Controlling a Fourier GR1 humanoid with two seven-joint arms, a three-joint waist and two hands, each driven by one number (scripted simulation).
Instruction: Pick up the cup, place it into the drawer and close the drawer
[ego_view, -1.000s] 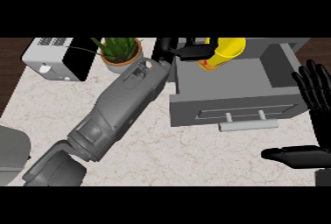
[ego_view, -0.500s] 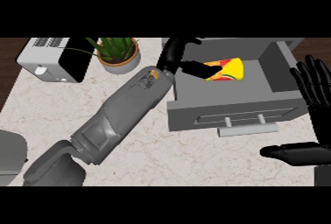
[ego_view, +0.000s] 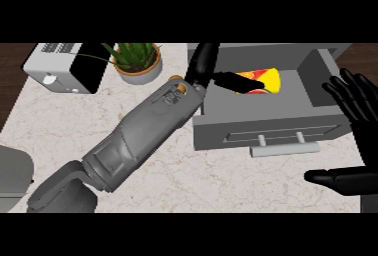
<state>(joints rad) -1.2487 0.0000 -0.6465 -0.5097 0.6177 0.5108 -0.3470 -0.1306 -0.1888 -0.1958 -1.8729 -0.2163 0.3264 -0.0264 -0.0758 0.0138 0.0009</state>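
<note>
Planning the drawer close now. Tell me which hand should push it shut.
Probably right. The right hand is open beside the drawer, with its handle nearby. The left hand reaches into the drawer at the cup.

cup: yellow cup with red and orange patterning (ego_view: 264, 80), lying tilted on its side inside the drawer, partly hidden by black fingers
drawer: grey box-shaped drawer with a pale bar handle (ego_view: 272, 132), pulled open on the marbled counter, cup near its back
</note>
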